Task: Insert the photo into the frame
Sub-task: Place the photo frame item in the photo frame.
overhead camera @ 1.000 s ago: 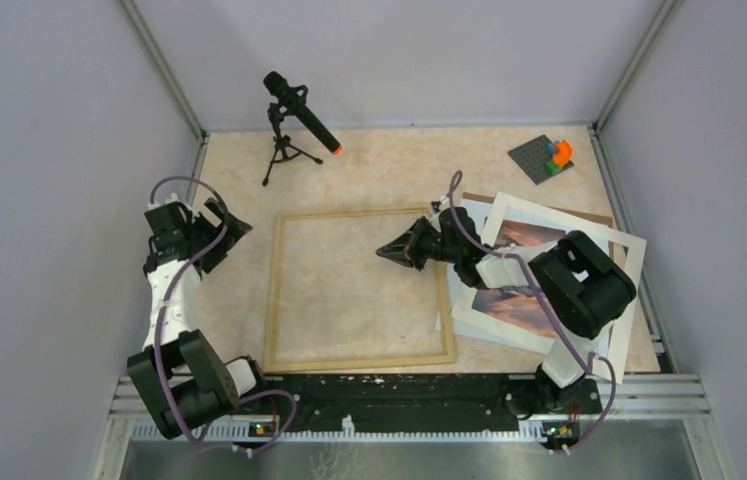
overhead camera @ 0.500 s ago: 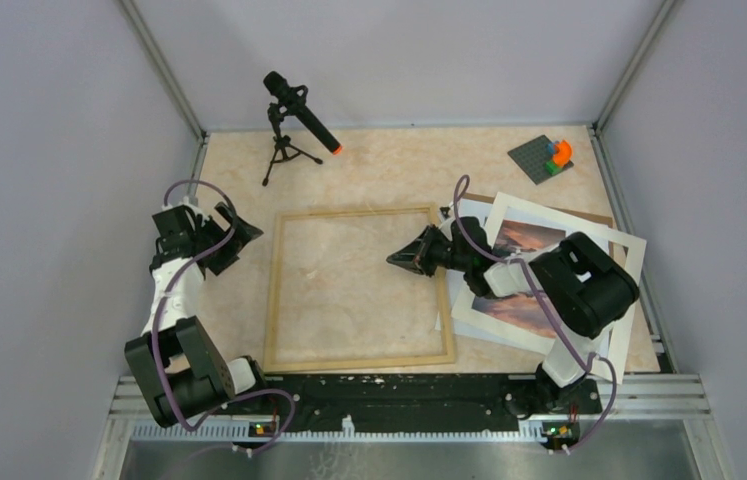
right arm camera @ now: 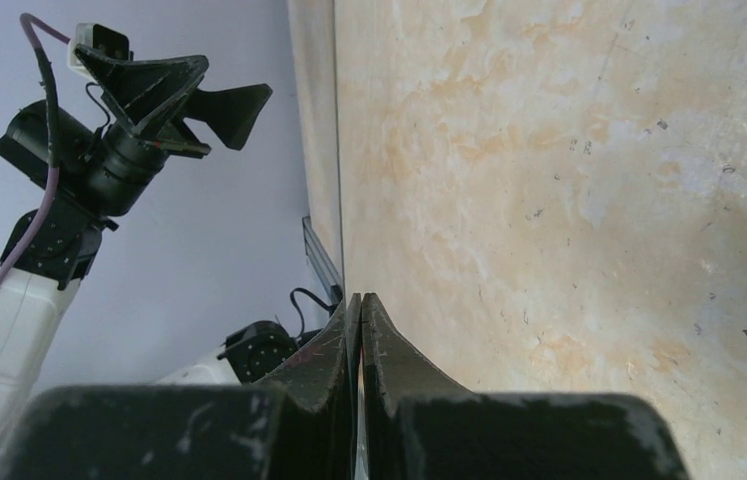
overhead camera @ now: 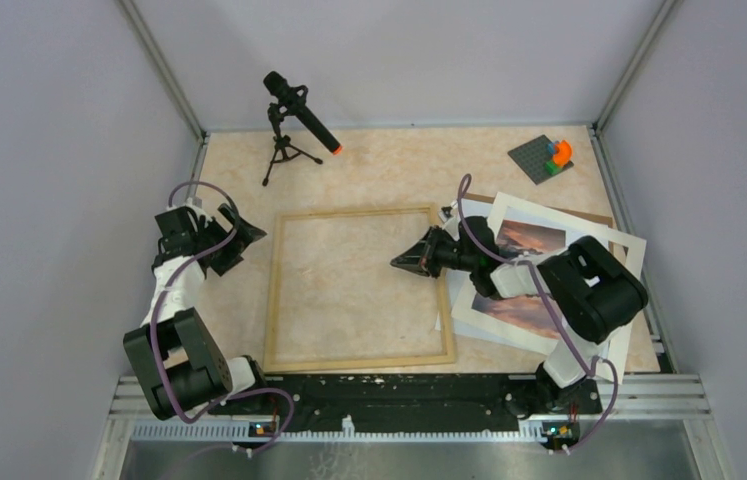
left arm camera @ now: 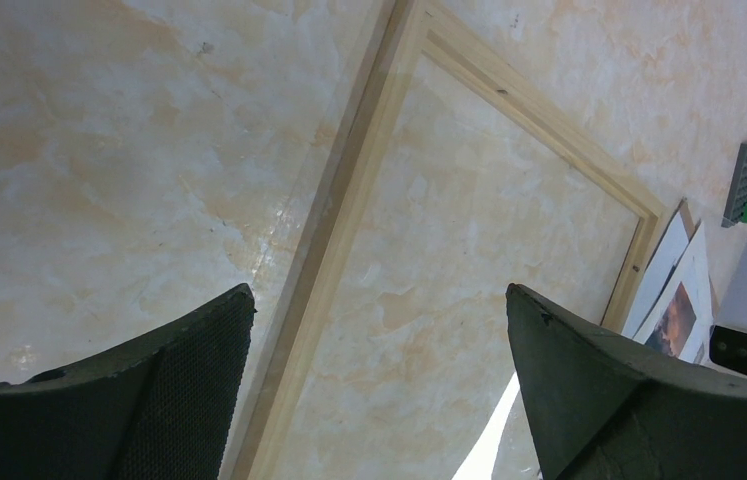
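Behind the right gripper, back along its own forearm in the overhead view, the photo is seen lying flat on the bench. It appears to be framed by the window of a white mat, with a brown backing board underneath and the arm crossing over its middle. Its long axis is tilted, running from far to near and skewed against the rails of the frame. The right gripper is closed on nothing and is pointed away from the photo, over the bare inside of the frame. The left gripper is held wide open and empty just outside the frame's opposite rail, so the photo is well apart from it and the right arm is judged much the nearer. From the left wrist, the frame is seen stretching ahead between and beyond the spread fingers of that gripper, with a sliver of the photo far ahead past the frame's far corner. From the right wrist, the fingers are seen pressed together at the gripper, bench, wall and the left arm are seen ahead, and the photo is out of view behind.
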You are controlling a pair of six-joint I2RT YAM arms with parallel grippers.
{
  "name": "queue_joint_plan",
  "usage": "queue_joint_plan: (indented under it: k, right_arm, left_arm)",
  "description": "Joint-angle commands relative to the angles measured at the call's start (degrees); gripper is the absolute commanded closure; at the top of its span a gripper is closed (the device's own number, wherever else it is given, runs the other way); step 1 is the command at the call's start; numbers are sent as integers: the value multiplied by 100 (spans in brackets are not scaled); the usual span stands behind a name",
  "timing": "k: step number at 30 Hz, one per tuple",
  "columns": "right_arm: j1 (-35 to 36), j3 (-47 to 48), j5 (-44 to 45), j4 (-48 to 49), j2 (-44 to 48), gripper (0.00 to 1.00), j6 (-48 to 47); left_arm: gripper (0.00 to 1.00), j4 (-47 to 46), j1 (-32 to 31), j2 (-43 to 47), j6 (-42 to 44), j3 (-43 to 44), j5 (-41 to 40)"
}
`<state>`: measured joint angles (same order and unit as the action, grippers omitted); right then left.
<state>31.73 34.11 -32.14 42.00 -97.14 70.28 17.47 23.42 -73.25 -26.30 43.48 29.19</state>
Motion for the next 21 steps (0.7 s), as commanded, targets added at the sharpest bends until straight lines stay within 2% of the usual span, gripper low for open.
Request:
queue_joint_plan:
  k: [1, 21]
  right_arm:
    - [-87, -78, -261, 227, 271, 100, -199]
    - [-213, -256, -341, 8, 432, 100, -422]
  left_arm:
    - [2, -259, -15, -5, 46, -41, 105]
    - [2, -286, -18, 30, 47, -66, 118]
